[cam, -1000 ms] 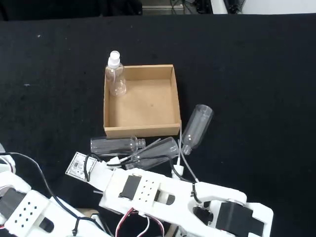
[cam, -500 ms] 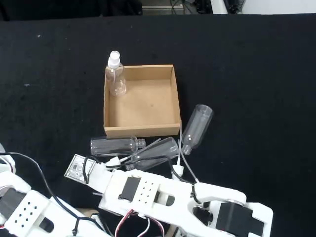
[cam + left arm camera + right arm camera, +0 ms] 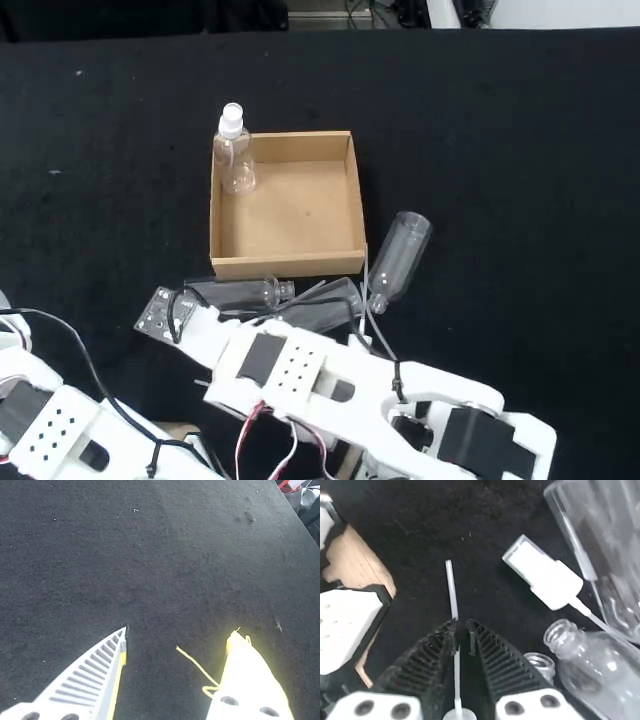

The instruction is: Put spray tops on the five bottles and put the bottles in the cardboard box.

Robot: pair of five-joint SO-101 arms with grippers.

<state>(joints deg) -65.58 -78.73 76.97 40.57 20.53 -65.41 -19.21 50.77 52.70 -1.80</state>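
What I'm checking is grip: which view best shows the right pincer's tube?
Right wrist view: the tube juts from the shut right pincer. In the high view the arm covers it; the left wrist view faces table.

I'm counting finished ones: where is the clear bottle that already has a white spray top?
In the high view, the capped clear plastic bottle stands inside the brown cardboard box, in its far left corner.

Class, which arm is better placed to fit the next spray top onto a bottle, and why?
Right. The right gripper is shut on a spray top by its thin tube, with an open bottle lying close by. The left gripper hangs open over black mat.
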